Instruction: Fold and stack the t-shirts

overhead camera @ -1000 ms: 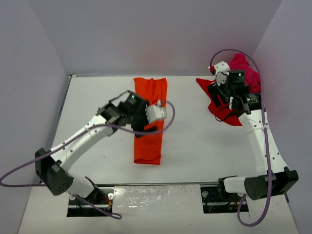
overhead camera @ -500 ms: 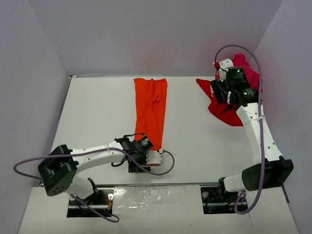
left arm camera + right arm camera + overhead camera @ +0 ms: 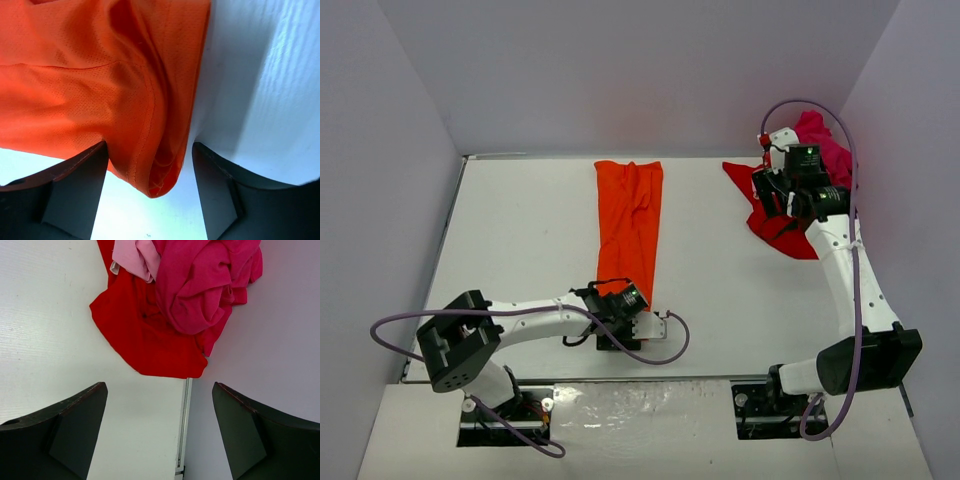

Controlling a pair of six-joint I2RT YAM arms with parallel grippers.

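The fingers (image 3: 70, 190) of the left gripper (image 3: 148, 147) stand apart, low over the table (image 3: 520, 230). Between them lies the near end of the orange shirt (image 3: 100, 75), a rounded, doubled fold of hem. The cloth fills only part of the gap and is not yet pinched. White table shows between the fold and one finger. This shirt is already narrowed into a long strip running from far to near across the middle of the table. The step in hand looks like taking the near end and laying it over the far end. To do that well, the jaws should close square on the fold and deep enough to catch every layer, since a grip on the top layer alone would let the strip open out. The lift should be low and straight along the strip, so the limp cloth drapes evenly and the edges meet. The right gripper (image 3: 159, 385) is wide open and holds nothing. It hangs above bare table just near of the red shirt (image 3: 145, 340), which lies spread at the far right. The pink shirt (image 3: 200, 285) is bunched on top of it against the right wall, well apart from the orange one. Neither of those two is folded yet.
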